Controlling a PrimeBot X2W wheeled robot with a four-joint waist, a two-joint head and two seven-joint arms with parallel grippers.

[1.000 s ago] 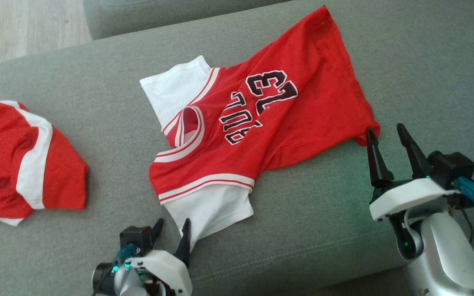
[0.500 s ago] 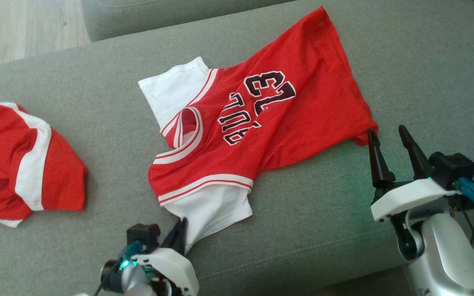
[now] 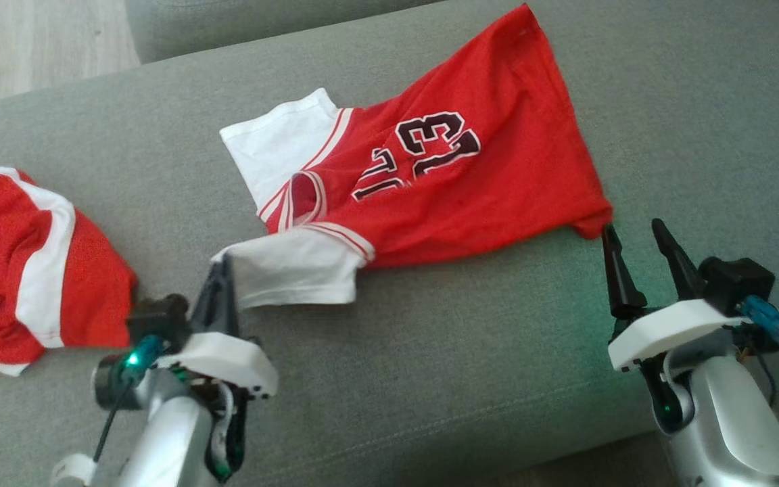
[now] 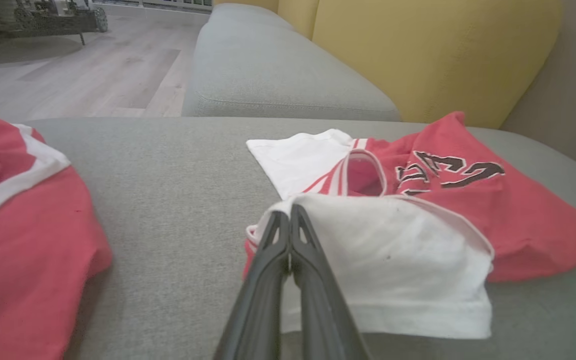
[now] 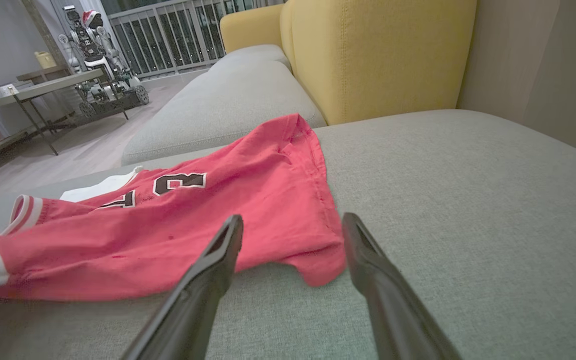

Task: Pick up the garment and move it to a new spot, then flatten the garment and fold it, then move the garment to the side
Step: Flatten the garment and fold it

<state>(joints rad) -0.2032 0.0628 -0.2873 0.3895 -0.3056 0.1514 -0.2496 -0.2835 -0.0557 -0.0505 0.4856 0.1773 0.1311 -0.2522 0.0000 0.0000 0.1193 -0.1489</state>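
Grey woven upholstery covers the broad sofa seat that serves as the work surface. A second grey cushion lies beyond it, and yellow back cushions stand upright behind. Pale wood-plank floor shows past the sofa's far edge. Farther off in the room are a low table, a wheeled machine and a railing with vertical bars.

The red jersey, with dark lettering and the number 23, lies spread across the middle of the seat, its hem toward the robot's right. Its near white sleeve is drawn toward the left, and a fold of the red cloth hides the lower part of the lettering. A separate red-and-white garment sits crumpled at the far left of the seat, well apart from the jersey.

The left gripper reaches in low from the lower left, forearm angled up over the cushion. Its two dark fingers are pressed together and pinch the outer corner of that white sleeve. The right gripper rests at the right side, fingers pointing at the jersey's hem corner. Its jaws are spread wide and hold nothing. The red corner lies just ahead of the gap between them, and I cannot tell whether the nearer fingertip touches the cloth.
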